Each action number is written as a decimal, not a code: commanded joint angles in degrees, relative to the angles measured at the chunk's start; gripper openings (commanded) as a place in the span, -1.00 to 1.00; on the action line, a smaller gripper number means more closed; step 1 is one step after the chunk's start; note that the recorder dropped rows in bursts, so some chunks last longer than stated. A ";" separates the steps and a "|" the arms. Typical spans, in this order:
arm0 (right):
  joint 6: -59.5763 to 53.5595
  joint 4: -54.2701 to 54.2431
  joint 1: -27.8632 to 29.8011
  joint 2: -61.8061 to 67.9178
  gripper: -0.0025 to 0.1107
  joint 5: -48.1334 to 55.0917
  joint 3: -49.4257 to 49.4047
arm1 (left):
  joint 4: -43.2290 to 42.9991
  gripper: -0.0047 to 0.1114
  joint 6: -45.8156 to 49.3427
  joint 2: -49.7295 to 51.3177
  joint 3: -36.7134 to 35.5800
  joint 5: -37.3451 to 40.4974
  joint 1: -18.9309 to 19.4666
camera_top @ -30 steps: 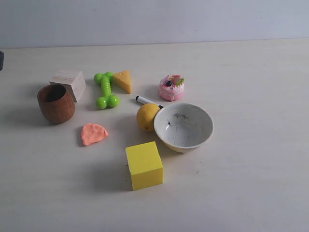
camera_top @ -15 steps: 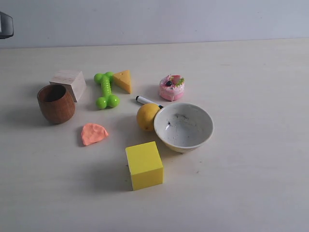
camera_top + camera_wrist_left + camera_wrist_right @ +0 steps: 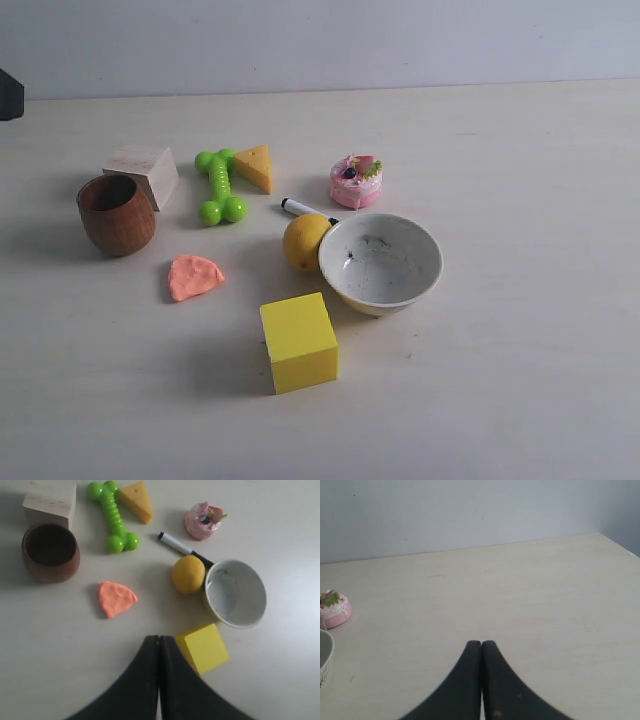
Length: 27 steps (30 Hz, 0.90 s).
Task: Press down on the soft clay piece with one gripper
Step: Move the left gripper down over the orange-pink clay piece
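The soft clay piece (image 3: 194,276) (image 3: 116,598) is a flat salmon-orange half-disc lying on the table between the brown cup and the yellow cube. My left gripper (image 3: 159,639) hangs high above the table, shut and empty, its tips over bare table just short of the clay and beside the yellow cube (image 3: 202,647). In the exterior view only a dark corner of the left arm (image 3: 9,95) shows at the left edge. My right gripper (image 3: 481,644) is shut with nothing in it, over bare table far from the clay.
Around the clay stand a brown cup (image 3: 116,214), a pale wooden block (image 3: 142,172), a green toy bone (image 3: 219,186), a cheese wedge (image 3: 255,166), a pink toy cake (image 3: 356,181), a marker (image 3: 305,209), a yellow ball (image 3: 305,241), a white bowl (image 3: 381,263) and the yellow cube (image 3: 298,341).
The dark part of the left arm at the exterior view's left edge has shifted, higher half a second ago and now a little lower. The objects have not moved.
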State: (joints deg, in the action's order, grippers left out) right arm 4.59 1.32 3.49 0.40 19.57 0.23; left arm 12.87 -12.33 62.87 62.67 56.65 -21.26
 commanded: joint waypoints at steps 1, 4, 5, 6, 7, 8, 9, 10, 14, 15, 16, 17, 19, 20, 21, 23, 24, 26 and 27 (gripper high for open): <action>-0.05 0.12 0.30 -0.40 -0.96 -0.27 -0.23 | -8.62 -0.92 -7.49 4.40 2.29 0.34 -4.41; -0.05 0.12 0.30 -0.40 -0.96 -0.27 -0.23 | -13.72 -0.92 -12.63 9.20 4.29 1.70 -8.09; -0.05 0.12 0.30 -0.40 -0.96 -0.27 -0.23 | -15.25 -0.92 -14.33 10.89 4.95 2.25 -9.36; -0.05 0.12 0.30 -0.40 -0.96 -0.27 -0.23 | -16.54 -0.92 -16.23 12.25 5.45 2.68 -10.54; -0.05 0.12 0.30 -0.40 -0.96 -0.27 -0.23 | -17.94 -0.92 -18.27 13.88 6.11 3.40 -11.59; -0.05 0.12 0.30 -0.40 -0.96 -0.27 -0.23 | -19.19 -0.92 -20.20 15.59 6.81 4.46 -12.40; -0.05 0.12 0.30 -0.40 -0.96 -0.27 -0.23 | -19.84 -0.92 -21.38 16.96 7.41 5.48 -12.83; -0.05 0.12 0.30 -0.40 -0.96 -0.27 -0.23 | -19.94 -0.92 -22.36 18.67 8.23 6.87 -13.16; -0.05 0.12 0.30 -0.40 -0.96 -0.27 -0.23 | -19.83 -0.92 -26.56 24.79 10.64 11.11 -13.14; -0.05 0.12 0.30 -0.40 -0.96 -0.27 -0.23 | -19.83 -0.92 -27.57 26.17 10.82 11.34 -13.14; -0.05 0.12 0.30 -0.40 -0.96 -0.27 -0.23 | -19.64 -0.92 -28.98 27.42 10.82 11.23 -13.14; -0.05 0.12 0.30 -0.40 -0.96 -0.27 -0.23 | -19.50 -0.92 -31.33 28.61 10.82 10.96 -13.14; -0.05 0.12 0.30 -0.40 -0.96 -0.27 -0.23 | -18.38 -0.92 -34.60 30.63 10.82 10.96 -13.14; -0.05 0.12 0.30 -0.40 -0.96 -0.27 -0.23 | -17.44 -0.92 -34.48 31.71 10.82 10.55 -13.14; -0.05 0.12 0.30 -0.40 -0.96 -0.27 -0.23 | -16.64 -0.92 -34.11 32.68 10.82 9.79 -13.14; -0.05 0.12 0.30 -0.40 -0.96 -0.27 -0.23 | -15.81 -0.92 -32.59 34.35 10.82 7.48 -13.14; -0.05 0.12 0.30 -0.40 -0.96 -0.27 -0.23 | -15.57 -0.92 -31.87 35.24 10.82 6.17 -13.14; -0.05 0.12 0.30 -0.40 -0.96 -0.27 -0.23 | -14.92 -0.92 -31.29 37.12 10.82 1.96 -13.14; -0.05 0.12 0.30 -0.40 -0.96 -0.27 -0.23 | -14.92 -0.92 -31.29 37.41 10.82 0.99 -13.14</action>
State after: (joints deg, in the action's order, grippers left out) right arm 4.59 1.32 3.49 0.40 19.57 0.23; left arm -2.70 -43.93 99.33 73.03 61.06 -34.15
